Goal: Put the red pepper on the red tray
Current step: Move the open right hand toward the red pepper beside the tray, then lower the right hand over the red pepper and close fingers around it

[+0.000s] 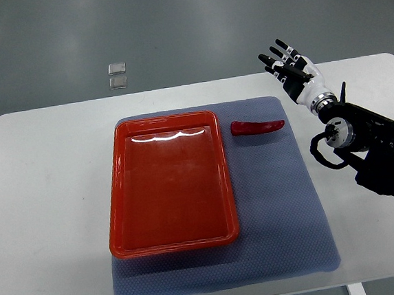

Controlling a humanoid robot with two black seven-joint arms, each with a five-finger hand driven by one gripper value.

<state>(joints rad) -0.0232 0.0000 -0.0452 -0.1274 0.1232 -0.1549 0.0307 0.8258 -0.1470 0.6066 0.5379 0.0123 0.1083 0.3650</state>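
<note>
While the right hand [292, 70] hung above the far right part of the table [50, 202], its fingers [278, 49] were spread and held nothing, the hand tipped nearly level rather than down toward the mat [278, 209]. Its arm came in from the right edge, dark links and cabling trailing back over the table's right side. The pepper [257, 126] lay on the mat near its far edge, just beside the tray's [116, 196] far right corner but apart from its rim, its length running across the mat with the thin tip toward the right, toward the hand. The tray sat on the mat's left half, shallow and bare inside, with a glare along its far wall. Judging by this layout, the task had not begun in earnest: the pepper was untouched and the hand was well apart from it, up and to the right. The open posture looked like readiness for a reach, and the pepper's tip-right lie probably suited a grasp across its thicker middle. Because the pepper was rounded and smooth, it might roll under a loose pinch. No left arm showed. Two small clear squares [117, 76] lay on the floor beyond the table.
</note>
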